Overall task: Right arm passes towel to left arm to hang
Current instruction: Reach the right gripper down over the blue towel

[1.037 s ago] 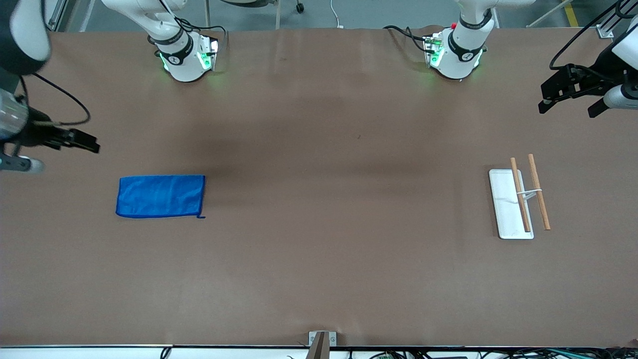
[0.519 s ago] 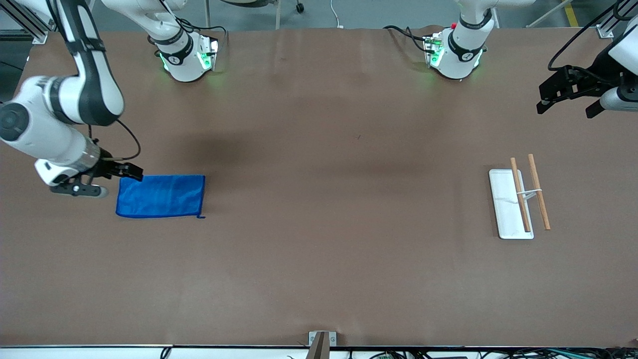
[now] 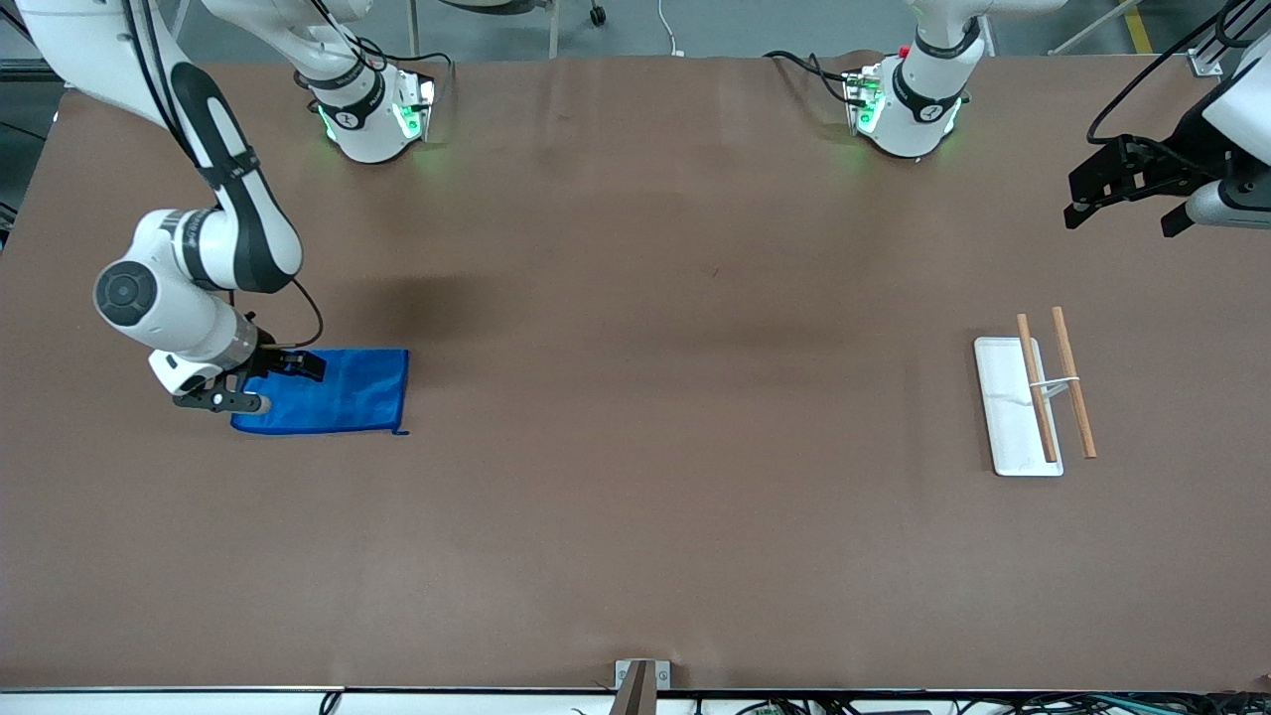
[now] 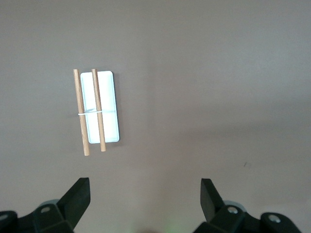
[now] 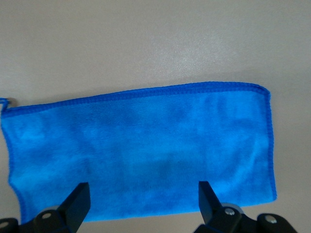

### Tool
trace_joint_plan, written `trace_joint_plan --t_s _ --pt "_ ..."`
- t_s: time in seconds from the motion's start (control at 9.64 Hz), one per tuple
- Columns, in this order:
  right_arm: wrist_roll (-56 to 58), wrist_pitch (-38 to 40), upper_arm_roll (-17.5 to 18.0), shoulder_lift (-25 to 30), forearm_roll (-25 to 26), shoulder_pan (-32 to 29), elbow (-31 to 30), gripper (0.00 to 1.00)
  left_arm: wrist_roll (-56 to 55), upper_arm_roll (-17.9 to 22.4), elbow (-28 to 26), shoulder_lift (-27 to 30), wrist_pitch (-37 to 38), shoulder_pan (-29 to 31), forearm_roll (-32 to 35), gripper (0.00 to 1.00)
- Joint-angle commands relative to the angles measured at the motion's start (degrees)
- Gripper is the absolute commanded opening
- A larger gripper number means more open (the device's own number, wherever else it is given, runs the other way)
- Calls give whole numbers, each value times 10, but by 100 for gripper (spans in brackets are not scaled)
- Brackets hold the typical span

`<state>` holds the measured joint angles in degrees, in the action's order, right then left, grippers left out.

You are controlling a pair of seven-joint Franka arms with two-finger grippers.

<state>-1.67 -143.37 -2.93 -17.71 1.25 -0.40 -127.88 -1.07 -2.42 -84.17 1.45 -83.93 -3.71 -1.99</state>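
The blue towel (image 3: 343, 392) lies flat on the brown table toward the right arm's end. It fills the right wrist view (image 5: 141, 141). My right gripper (image 3: 283, 372) is open and empty, low over the middle of the towel's long edge; its jaws (image 5: 144, 201) are spread along that edge. My left gripper (image 3: 1122, 214) is open and empty, held high over the table at the left arm's end. Its wrist view shows its spread jaws (image 4: 144, 199) above bare table.
A white rack tray (image 3: 1008, 427) with two wooden rods (image 3: 1072, 382) held above it stands toward the left arm's end; it also shows in the left wrist view (image 4: 109, 107). A small metal bracket (image 3: 640, 675) sits at the table's near edge.
My right arm has swung in from the table's edge and come down over the middle of the towel's long edge. The left gripper has barely moved. The towel lies as before.
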Motion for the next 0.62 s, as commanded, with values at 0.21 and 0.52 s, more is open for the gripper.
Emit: trace_joint_plan --t_s 0.21,0.52 --pt "3 -55 -1 -25 26 -3 -30 98 10 1 -23 1 -11 3 -2 100" --pt "3 -89 -1 -45 33 -4 -41 98 10 4 -23 1 -11 3 -4 100"
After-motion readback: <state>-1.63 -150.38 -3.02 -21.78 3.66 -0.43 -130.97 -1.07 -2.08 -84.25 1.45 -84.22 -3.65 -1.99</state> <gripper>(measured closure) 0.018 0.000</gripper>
